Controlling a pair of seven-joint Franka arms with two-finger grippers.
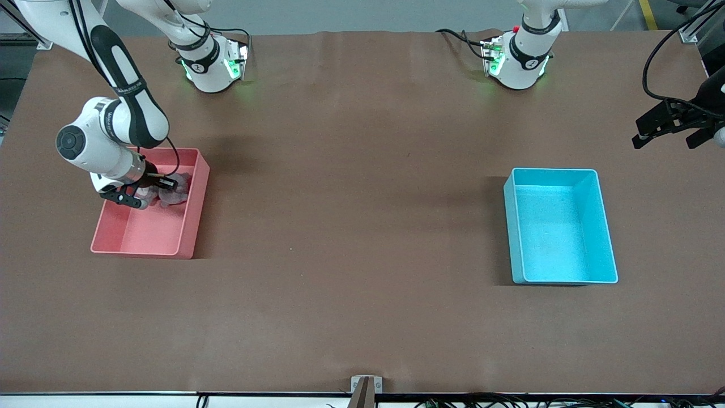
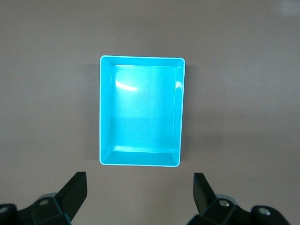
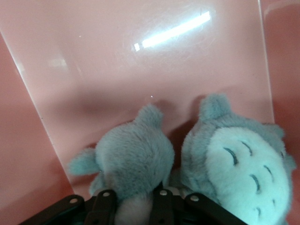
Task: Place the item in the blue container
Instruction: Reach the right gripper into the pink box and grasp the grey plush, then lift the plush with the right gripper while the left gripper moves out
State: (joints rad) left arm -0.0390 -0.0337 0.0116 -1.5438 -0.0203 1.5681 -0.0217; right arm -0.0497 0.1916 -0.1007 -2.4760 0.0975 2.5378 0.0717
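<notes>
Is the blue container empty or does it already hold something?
Empty. The blue container shows only its bare floor in the front and left wrist views; the plush toy sits in the pink bin.

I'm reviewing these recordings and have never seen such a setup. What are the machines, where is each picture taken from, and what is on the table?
Two robot arms stand at a brown table. One picture looks down from across the table; the other two come from cameras on the arms' wrists. The right gripper is down inside the pink bin, at a grey plush toy lying there. Whether it has gripped the toy is hidden. The left gripper waits, open and holding nothing, in the air near the blue container, which has nothing in it. The toy belongs in that container.
</notes>
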